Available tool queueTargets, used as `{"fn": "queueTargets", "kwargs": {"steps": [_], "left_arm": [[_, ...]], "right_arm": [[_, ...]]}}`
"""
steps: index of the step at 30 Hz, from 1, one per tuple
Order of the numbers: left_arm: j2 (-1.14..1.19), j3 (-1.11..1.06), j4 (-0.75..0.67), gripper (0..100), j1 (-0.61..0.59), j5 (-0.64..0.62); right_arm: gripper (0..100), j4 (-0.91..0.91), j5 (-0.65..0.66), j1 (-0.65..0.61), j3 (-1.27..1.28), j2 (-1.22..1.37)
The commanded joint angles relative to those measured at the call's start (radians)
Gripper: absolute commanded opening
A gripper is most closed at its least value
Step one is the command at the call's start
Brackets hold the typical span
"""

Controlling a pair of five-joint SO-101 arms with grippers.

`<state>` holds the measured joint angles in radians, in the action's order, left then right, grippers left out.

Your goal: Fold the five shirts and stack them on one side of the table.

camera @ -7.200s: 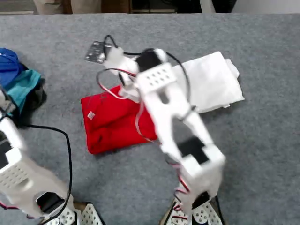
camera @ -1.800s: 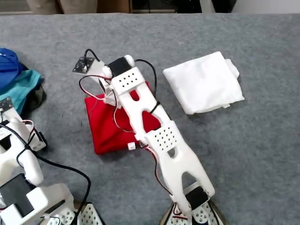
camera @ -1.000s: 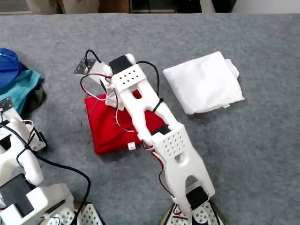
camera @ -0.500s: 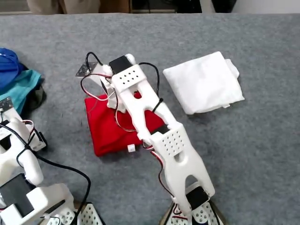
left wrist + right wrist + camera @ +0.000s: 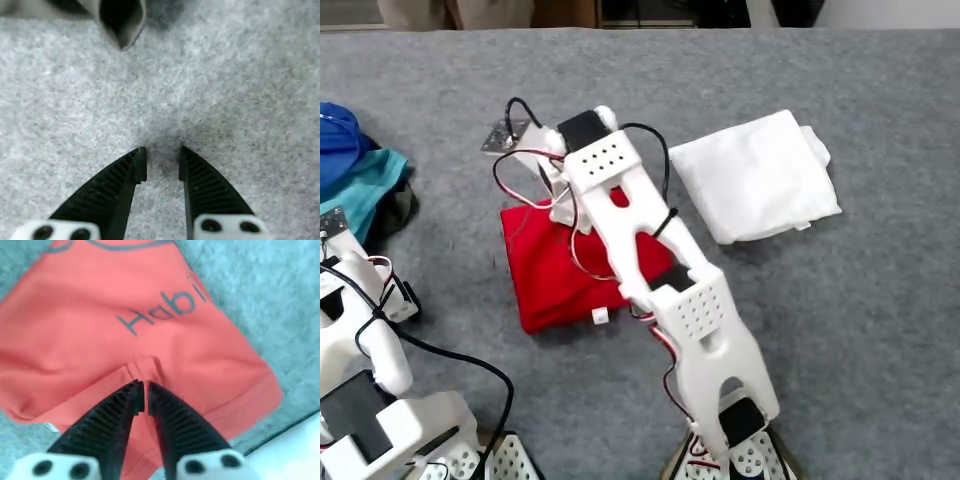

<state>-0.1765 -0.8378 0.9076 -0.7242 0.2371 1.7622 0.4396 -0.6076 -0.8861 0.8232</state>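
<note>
A folded red shirt (image 5: 555, 275) lies left of the table's middle, its printed side up in the right wrist view (image 5: 100, 315). My right gripper (image 5: 145, 386) is at the shirt's far edge (image 5: 560, 200), shut just above the red cloth, holding nothing. A folded white shirt (image 5: 755, 175) lies to the right of it, apart from the red one. My left gripper (image 5: 162, 162) hangs open just above bare grey tabletop, holding nothing; its arm (image 5: 360, 320) stands at the near left.
A blue shirt (image 5: 340, 135) and a teal shirt (image 5: 370, 180) lie bunched at the left edge. The grey table cover (image 5: 860, 330) is bare at the right and near side. A black cable (image 5: 470, 365) loops beside the left arm's base.
Since seven seconds ago the red shirt has kept about the same size and the left arm has drawn back. Over the last second the right arm shifted slightly rightward at the shirt's far edge.
</note>
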Motion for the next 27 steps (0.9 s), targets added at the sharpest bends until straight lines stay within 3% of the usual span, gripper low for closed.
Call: {"fn": "queueTargets", "kwargs": {"steps": [1,3,5,15,27], "left_arm": [[-0.025,0.0,-0.011,12,0.006,0.003],[-0.025,0.0,-0.011,12,0.006,0.003],[-0.025,0.0,-0.011,12,0.006,0.003],[-0.025,0.0,-0.011,12,0.006,0.005],[-0.025,0.0,-0.011,12,0.006,0.006]], "right_arm": [[24.4,0.011,-0.015,0.022,0.012,-0.065],[31.5,0.011,-0.005,0.018,0.015,-0.064],[31.7,-0.005,-0.005,0.016,0.016,-0.064],[11.8,0.023,-0.012,-0.028,0.03,-0.065],[10.9,-0.017,-0.011,-0.024,0.136,-0.067]]}}
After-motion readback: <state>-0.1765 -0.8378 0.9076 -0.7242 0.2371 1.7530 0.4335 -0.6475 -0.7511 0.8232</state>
